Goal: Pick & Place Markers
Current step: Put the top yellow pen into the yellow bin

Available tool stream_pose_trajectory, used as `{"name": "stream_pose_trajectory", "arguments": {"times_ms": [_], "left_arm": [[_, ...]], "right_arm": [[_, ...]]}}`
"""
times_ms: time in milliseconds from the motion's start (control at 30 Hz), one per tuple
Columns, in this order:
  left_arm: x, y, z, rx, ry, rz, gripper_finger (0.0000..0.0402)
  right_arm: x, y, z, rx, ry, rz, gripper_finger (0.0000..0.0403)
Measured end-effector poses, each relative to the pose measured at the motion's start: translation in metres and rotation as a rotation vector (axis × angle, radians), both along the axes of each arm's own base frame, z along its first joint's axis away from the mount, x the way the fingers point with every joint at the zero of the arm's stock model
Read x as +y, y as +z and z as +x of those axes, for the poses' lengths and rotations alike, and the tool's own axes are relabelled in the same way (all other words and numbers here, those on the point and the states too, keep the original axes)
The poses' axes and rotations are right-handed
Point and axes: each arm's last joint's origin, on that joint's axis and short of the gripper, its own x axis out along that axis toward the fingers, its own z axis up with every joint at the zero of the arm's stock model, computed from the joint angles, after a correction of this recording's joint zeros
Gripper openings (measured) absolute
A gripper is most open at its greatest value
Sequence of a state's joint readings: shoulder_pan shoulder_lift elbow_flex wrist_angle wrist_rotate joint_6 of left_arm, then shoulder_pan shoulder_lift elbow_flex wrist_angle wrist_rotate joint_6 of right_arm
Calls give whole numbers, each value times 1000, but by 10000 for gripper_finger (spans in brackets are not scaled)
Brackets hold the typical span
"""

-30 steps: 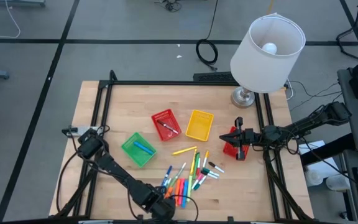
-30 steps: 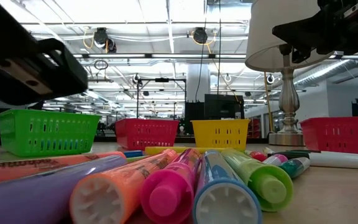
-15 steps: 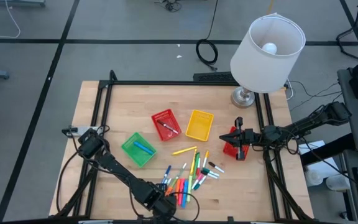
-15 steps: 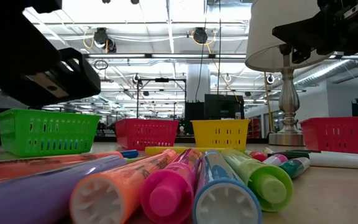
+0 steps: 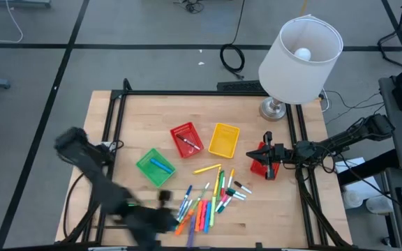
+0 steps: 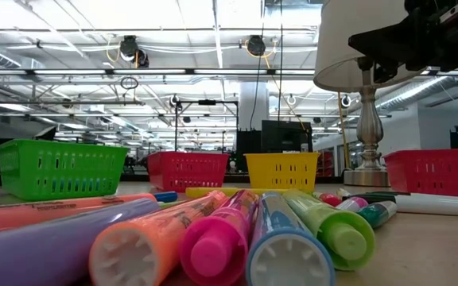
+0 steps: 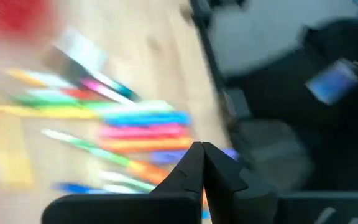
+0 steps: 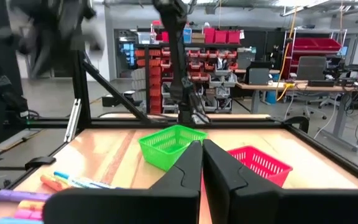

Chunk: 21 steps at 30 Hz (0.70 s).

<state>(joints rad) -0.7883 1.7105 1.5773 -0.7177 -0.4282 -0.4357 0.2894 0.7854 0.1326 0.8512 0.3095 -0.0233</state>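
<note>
- Markers point(image 5: 208, 199): a loose heap of felt-tip pens near the front edge of the tabletop, about midway along it; orange, pink, blue, green and yellow barrels fanned roughly parallel, several touching. In the low view the capped ends of an orange, a pink, a blue and a green one point(image 6: 336, 230) face the camera. Judged light, stiff and smooth, apt to roll; best taken across the barrel near its middle, choosing one at the fringe of the heap so that neighbours are not dragged.
- Left gripper point(image 7: 202, 163): fingers together, nothing between them, over the front edge of the tabletop just left of the heap; blurred by motion in the high view.
- Stray markers: a yellow one point(image 5: 206, 169) lies apart, behind the heap; a white-barrelled one lies at the heap's right fringe.
- Green basket point(image 5: 155, 168): left of the heap, towards the tabletop's left edge; a blue marker lies inside.
- Right gripper point(image 5: 268, 166): fingers together, empty, waiting above a red basket point(image 5: 259, 167) by the right edge.
- Red basket, central point(image 5: 186, 139): behind the heap; holds what look like one or two markers.
- Yellow basket point(image 5: 223, 140): just right of the central red one; empty.
- Table lamp point(image 5: 300, 61): white shade, metal foot at the far right corner.
</note>
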Motion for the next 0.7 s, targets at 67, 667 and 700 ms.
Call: {"name": "stream_pose_trajectory", "arguments": {"times_ms": [67,667,700], "left_arm": [[8,21,-29,-132,73,94,8],[156,-77,-89,-436,72,25,2],[161,-73,-93,-465,48,43,2]], "right_arm": [[0,-1,0,5,1,-1,0],[0,-3,0,34,-1,-22,0],[0,-4,0,38,-1,-23,0]]}}
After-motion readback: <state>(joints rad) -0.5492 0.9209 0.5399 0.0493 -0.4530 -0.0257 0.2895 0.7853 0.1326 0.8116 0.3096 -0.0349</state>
